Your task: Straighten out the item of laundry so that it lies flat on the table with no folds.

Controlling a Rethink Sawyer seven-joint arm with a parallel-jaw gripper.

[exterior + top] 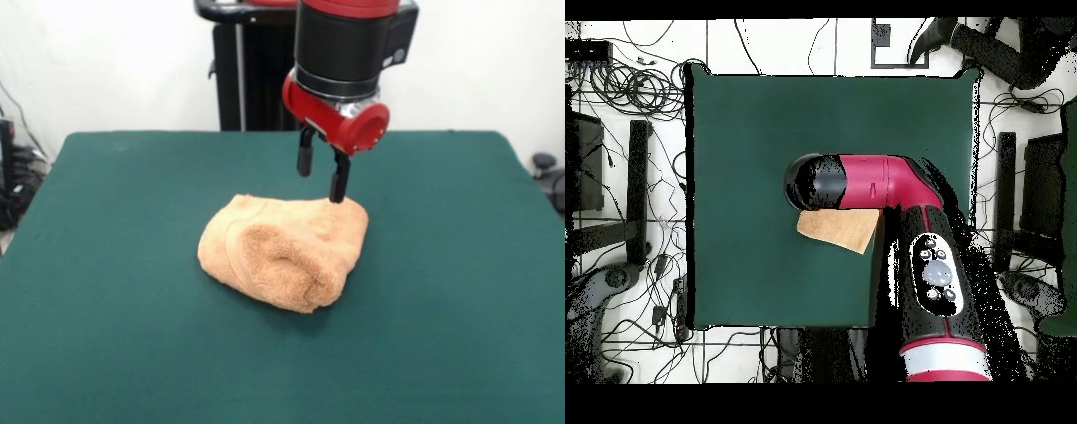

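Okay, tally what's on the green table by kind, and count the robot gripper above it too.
Peach terry-cloth towel, bunched up with folds: 1
Gripper, open, fingertips well above the towel: 1
Green table: 1
Total: 3

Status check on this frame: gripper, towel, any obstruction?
Gripper open, empty, above towel. Towel bunched, folded over itself, not flat. Table otherwise unobstructed.
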